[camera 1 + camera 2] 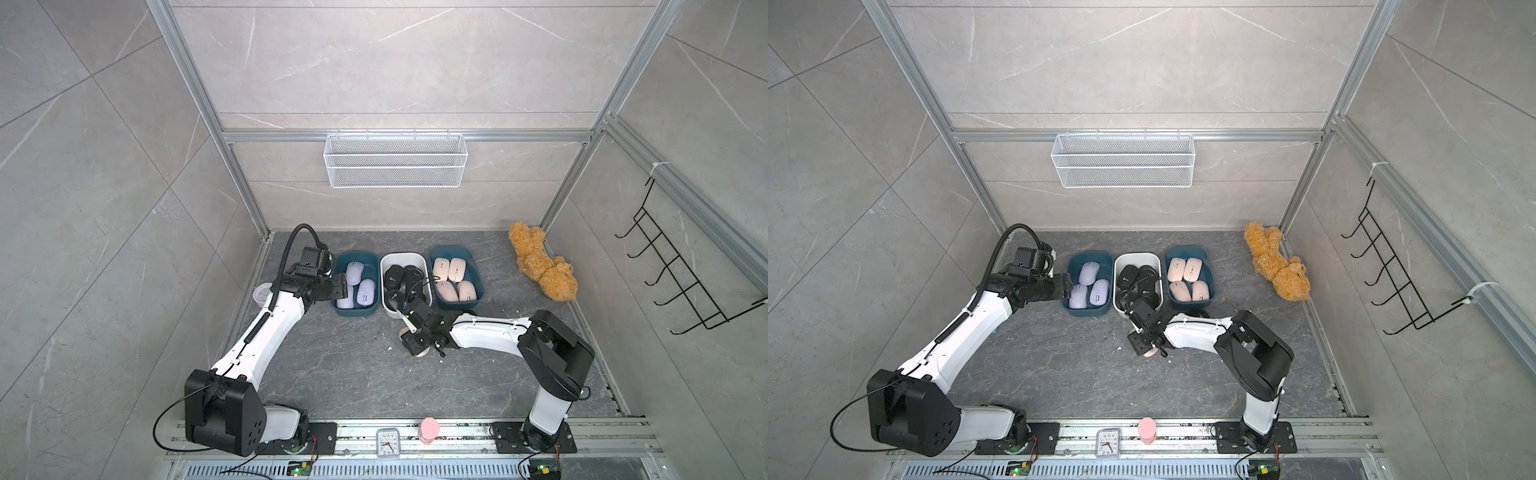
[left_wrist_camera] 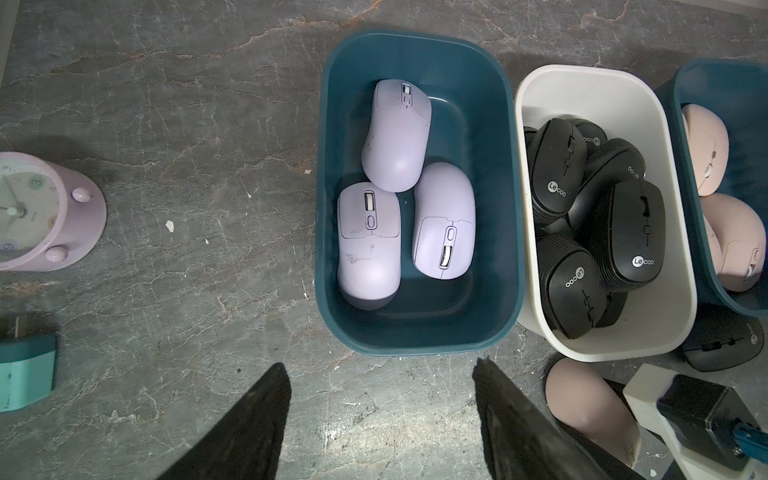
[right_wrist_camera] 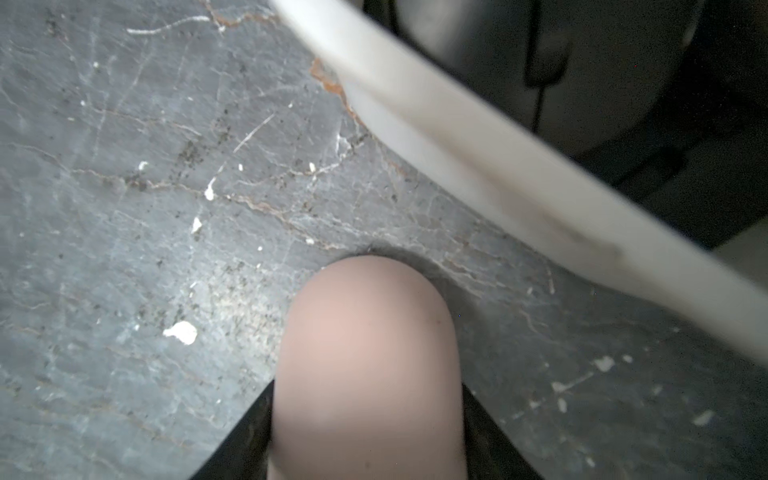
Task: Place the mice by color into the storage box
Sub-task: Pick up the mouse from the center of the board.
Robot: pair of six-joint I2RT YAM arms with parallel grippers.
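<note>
Right gripper [image 1: 412, 336]: clamped across a pink mouse [image 3: 368, 340], one black finger against each long side, the rounded end poking out ahead.
Where that mouse is: down at the dark stone tabletop [image 3: 124, 249], just in front of the white box [image 2: 598, 75]. I cannot tell whether it rests on the stone or hangs a hair above it.
Left gripper [image 2: 382, 370]: jaws mostly open, nothing between them, hovering at the near rim of the lilac mice's box [image 2: 415, 347].
How it will handle: it looks light and hard-shelled, smooth and domed, so I'd guess it could squirt out of a loose pinch. The straighter flanks seem the safest hold, and that is where the fingers sit.
Sorted so far: three lilac mice [image 2: 395, 137] in their teal box, a heap of black mice [image 2: 631, 232] in the white one, four pink mice [image 1: 457, 268] in a second teal box [image 1: 451, 249].
In the way: the white box's corner lies between the held mouse and the pink mice's box. A stray black mouse [image 2: 723, 347] lies on the table just beside both, and the pink mice's box has little floor left.
Round about: an alarm clock [image 2: 45, 212], a teddy bear [image 1: 540, 266] and a wire basket [image 1: 395, 162], all well clear.
</note>
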